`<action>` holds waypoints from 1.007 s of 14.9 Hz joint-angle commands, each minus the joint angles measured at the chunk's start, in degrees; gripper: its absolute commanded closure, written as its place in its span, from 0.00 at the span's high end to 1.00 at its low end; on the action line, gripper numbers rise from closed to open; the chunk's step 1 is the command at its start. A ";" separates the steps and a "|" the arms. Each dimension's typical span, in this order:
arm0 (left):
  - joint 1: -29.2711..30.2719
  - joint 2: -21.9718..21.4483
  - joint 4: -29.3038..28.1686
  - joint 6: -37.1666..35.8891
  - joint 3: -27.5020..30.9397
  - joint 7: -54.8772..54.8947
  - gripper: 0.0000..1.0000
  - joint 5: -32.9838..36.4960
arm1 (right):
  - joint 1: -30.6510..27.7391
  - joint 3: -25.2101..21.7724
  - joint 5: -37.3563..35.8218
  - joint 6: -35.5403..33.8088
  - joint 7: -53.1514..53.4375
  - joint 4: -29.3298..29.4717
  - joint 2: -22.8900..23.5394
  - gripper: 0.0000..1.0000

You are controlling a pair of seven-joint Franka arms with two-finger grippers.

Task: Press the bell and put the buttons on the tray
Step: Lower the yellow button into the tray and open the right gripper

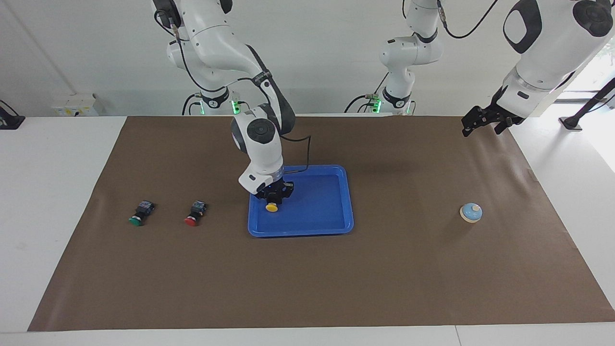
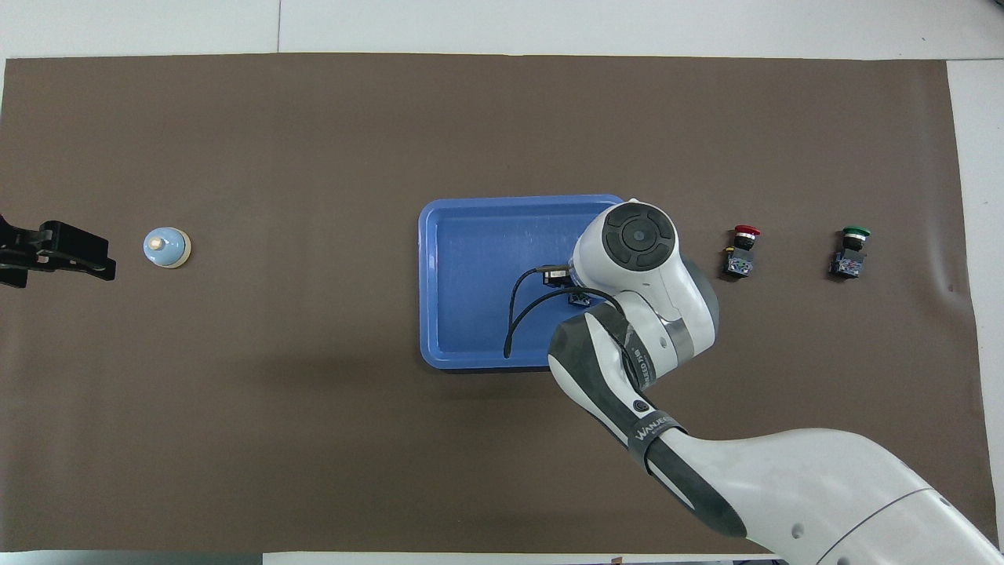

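One yellow button (image 1: 272,207) hangs pinched in the right gripper (image 1: 273,197) jaws, low over the tray (image 1: 331,226). Straight below lies bare tray floor. Left gripper (image 1: 482,122) waits, jaws spread.

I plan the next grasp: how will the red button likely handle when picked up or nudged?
The red button lies on its side on the mat, so its round cap might let it pivot if nudged. Its blocky black body looks rigid, probably a firm hold for the jaws. It is small, like the green button, so likely light.

Glossy plastic tray (image 1: 336,226) on matt brown table cover (image 1: 307,278).
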 commanded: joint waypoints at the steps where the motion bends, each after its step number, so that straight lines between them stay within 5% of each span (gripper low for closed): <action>1: -0.12 -1.41 -1.63 0.73 0.27 -0.15 1.00 0.10 | -0.94 0.17 0.11 -0.60 1.93 -0.52 -1.97 1.00; 7: -0.12 -1.41 -1.63 0.73 0.27 -0.15 1.00 0.10 | -9.00 -0.09 2.48 -17.65 -0.34 10.03 -5.66 1.00; 12: -0.12 -1.41 -1.63 0.73 0.27 -0.15 1.00 0.10 | -20.08 -0.27 2.31 -15.65 -14.13 5.39 -7.06 1.00; 15: -0.12 -1.41 -1.63 0.73 0.27 -0.15 1.00 0.10 | -24.05 -0.27 2.40 -5.92 -18.01 -1.72 -8.47 1.00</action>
